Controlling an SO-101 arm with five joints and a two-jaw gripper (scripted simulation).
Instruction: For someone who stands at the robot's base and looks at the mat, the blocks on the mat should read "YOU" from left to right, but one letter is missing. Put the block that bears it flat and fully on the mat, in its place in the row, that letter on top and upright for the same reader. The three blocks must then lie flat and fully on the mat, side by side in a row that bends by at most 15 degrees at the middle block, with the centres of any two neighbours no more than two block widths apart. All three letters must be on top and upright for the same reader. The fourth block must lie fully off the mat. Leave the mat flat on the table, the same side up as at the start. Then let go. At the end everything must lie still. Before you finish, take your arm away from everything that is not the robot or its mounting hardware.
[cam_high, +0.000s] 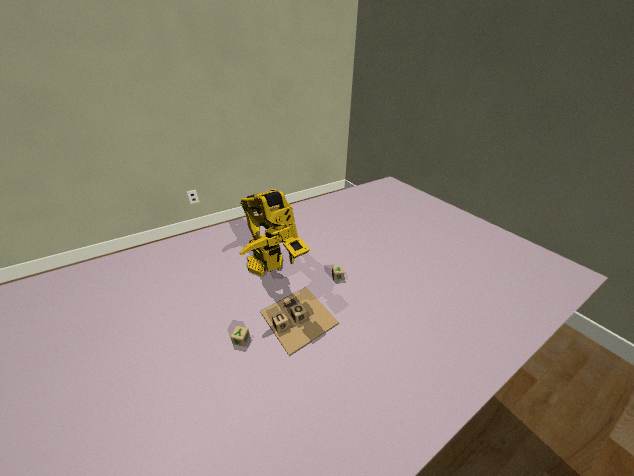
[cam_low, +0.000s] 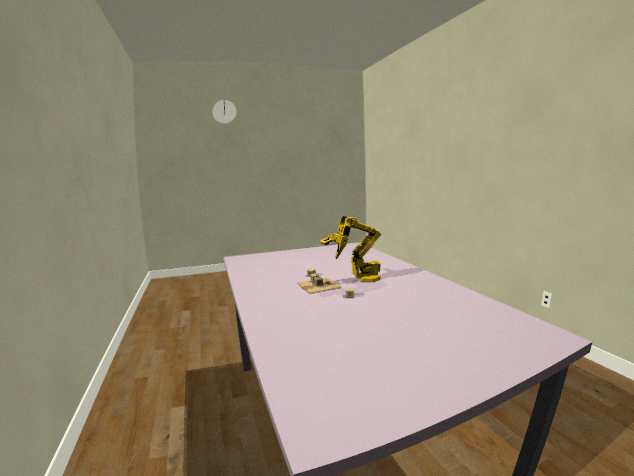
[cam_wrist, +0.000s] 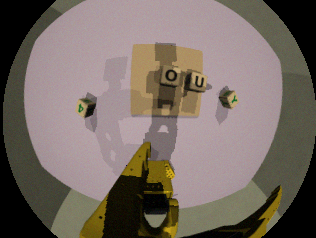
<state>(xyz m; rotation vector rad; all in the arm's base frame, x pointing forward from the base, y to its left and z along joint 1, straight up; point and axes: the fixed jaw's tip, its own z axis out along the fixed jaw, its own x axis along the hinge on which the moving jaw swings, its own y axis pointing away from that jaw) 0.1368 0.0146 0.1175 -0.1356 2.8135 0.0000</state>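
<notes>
A tan mat lies on the pink table in front of my base. Two wooden blocks sit on it side by side, the O block and the U block, at the mat's right part in the wrist view. The mat's left part is bare. A block with a green Y lies off the mat, just right of the U block in the wrist view. A fourth block with a green mark I cannot read lies off the mat on the other side. My gripper is open, empty and raised high between base and mat.
The yellow arm's base stands just behind the mat. The mat lies far from the table's edge on the Y block's side. The fourth block lies on the other side.
</notes>
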